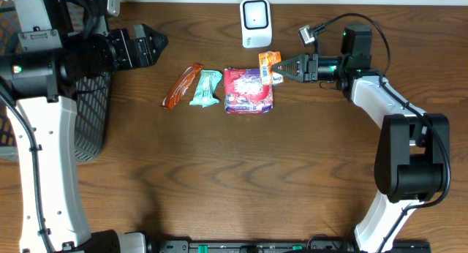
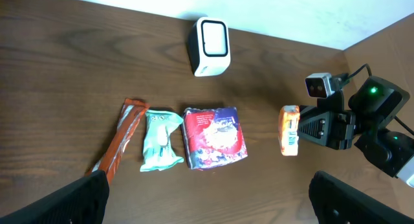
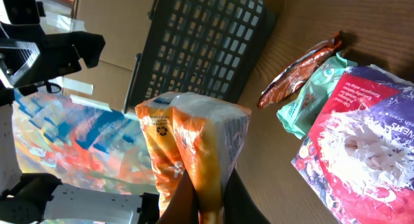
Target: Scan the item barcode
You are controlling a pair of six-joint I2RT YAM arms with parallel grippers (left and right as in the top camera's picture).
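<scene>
My right hand (image 1: 282,69) pinches the orange foil snack packet (image 1: 268,63) by one edge; it may twist away from the white box scanner (image 1: 256,23).

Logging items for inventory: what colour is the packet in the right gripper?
The packet is mostly orange with some white; the right wrist view shows it best.

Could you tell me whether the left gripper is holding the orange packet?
No, the right gripper is shut on the orange packet, while the left gripper stands open and empty.

Four snack packets (image 1: 248,91), one scanner (image 1: 256,23), one basket (image 1: 91,114)
</scene>
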